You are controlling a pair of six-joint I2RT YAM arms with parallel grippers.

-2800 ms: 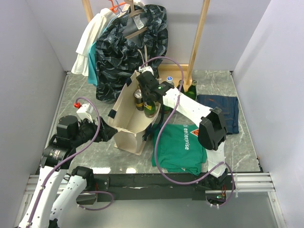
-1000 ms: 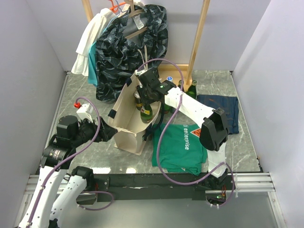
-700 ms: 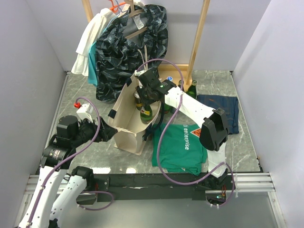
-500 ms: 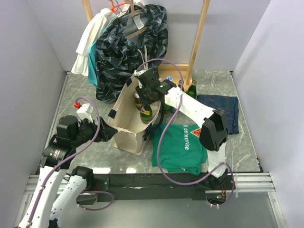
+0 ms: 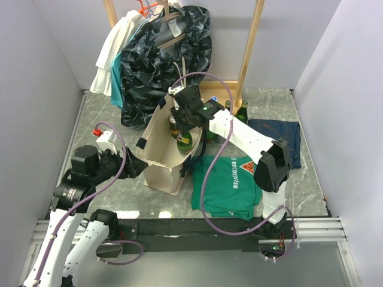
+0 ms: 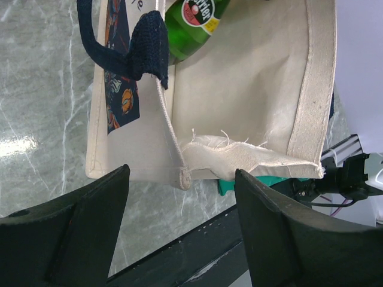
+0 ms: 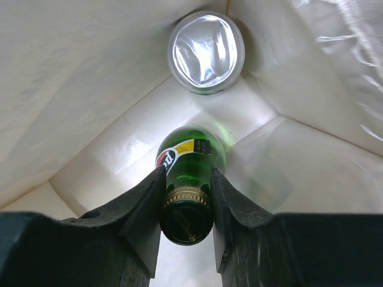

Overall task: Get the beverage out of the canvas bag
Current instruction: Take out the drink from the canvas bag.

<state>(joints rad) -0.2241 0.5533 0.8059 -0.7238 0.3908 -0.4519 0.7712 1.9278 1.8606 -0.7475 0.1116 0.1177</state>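
The cream canvas bag (image 5: 157, 149) with navy straps stands mid-table, mouth open. My right gripper (image 5: 183, 121) reaches down into it and is shut on the neck of a green glass bottle (image 5: 185, 141). In the right wrist view the fingers (image 7: 146, 197) clamp the neck just below the cap of the bottle (image 7: 191, 154), inside the bag's pale walls (image 7: 90, 89). A silver-topped can (image 7: 206, 52) stands deeper in the bag. My left gripper (image 5: 133, 164) is open beside the bag's near left side. The left wrist view shows the bag (image 6: 239, 89) just beyond the left gripper (image 6: 181, 179), with the green bottle (image 6: 194, 18) inside.
Green bottles (image 5: 242, 112) and a blue-capped one (image 5: 213, 99) stand behind the bag to the right. A green T-shirt (image 5: 226, 182) lies in front right, folded navy jeans (image 5: 276, 136) at the right. A wooden rack with hanging garments (image 5: 164, 60) stands at the back.
The right gripper has drawn the green bottle slightly up and to the left inside the bag, and the arm's elbow has swung right. The left arm has not moved.
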